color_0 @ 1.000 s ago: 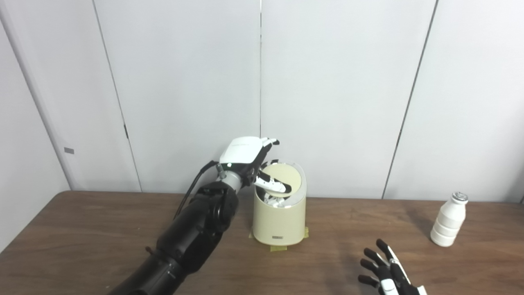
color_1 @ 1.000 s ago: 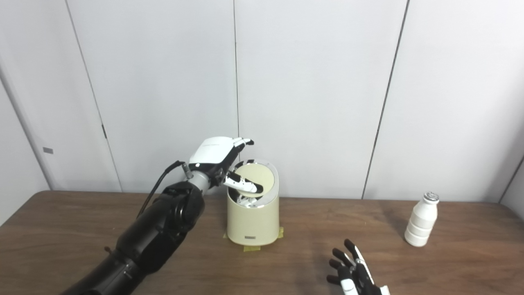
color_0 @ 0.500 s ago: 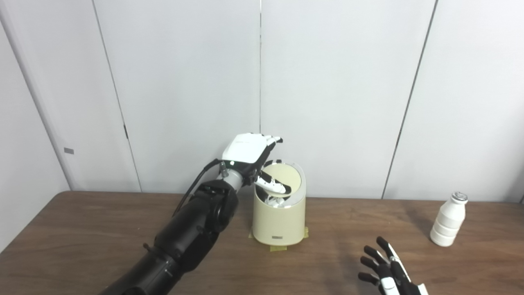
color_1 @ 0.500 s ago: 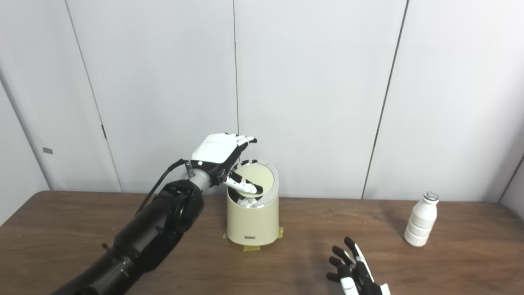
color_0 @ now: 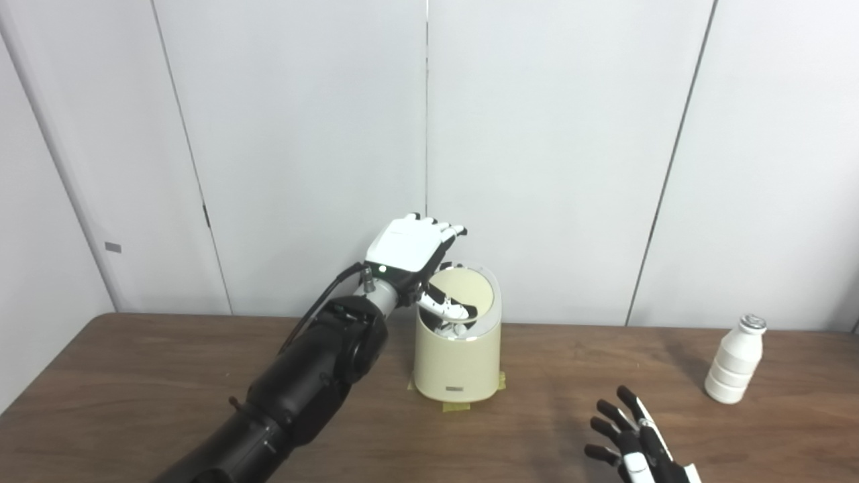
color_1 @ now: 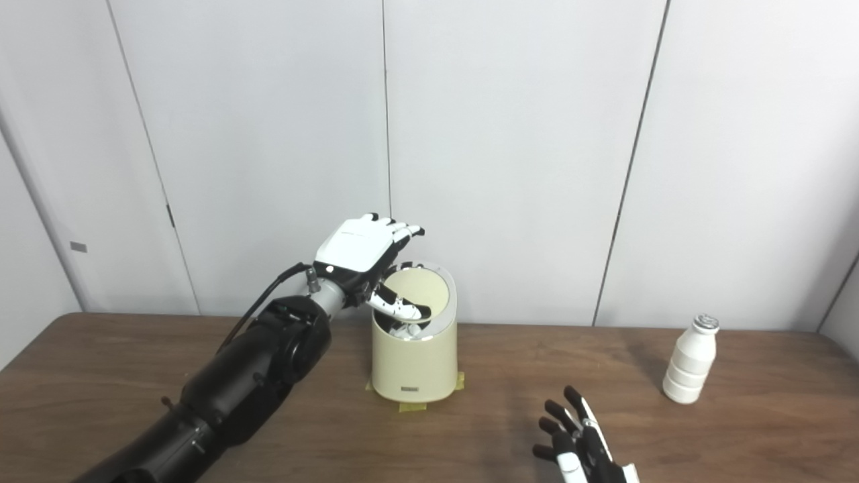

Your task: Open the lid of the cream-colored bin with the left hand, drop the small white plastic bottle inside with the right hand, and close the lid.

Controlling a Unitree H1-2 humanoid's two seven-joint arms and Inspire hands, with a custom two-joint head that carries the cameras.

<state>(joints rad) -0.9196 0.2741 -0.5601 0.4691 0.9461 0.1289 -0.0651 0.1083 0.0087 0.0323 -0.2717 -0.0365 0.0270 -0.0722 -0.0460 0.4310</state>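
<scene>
left hand (color_0: pixel 411 247) is at the lid (color_0: pixel 464 293), fingers over its rim; right hand (color_0: pixel 637 448) spread, empty, bottle (color_0: pixel 735 361) untouched.

bare table (color_0: pixel 168 376) across the whole left part and along the front. bin (color_0: pixel 458 365) upright mid-table near the wall, lid (color_0: pixel 470 295) still down, mouth partly blocked by the left hand (color_0: pixel 409 251) reaching over the rim from the left. open stretch of wood between bin and bottle (color_0: pixel 735 362), right hand (color_0: pixel 634 446) spread low at the front edge. bottle alone, well apart, clear on every side.
</scene>
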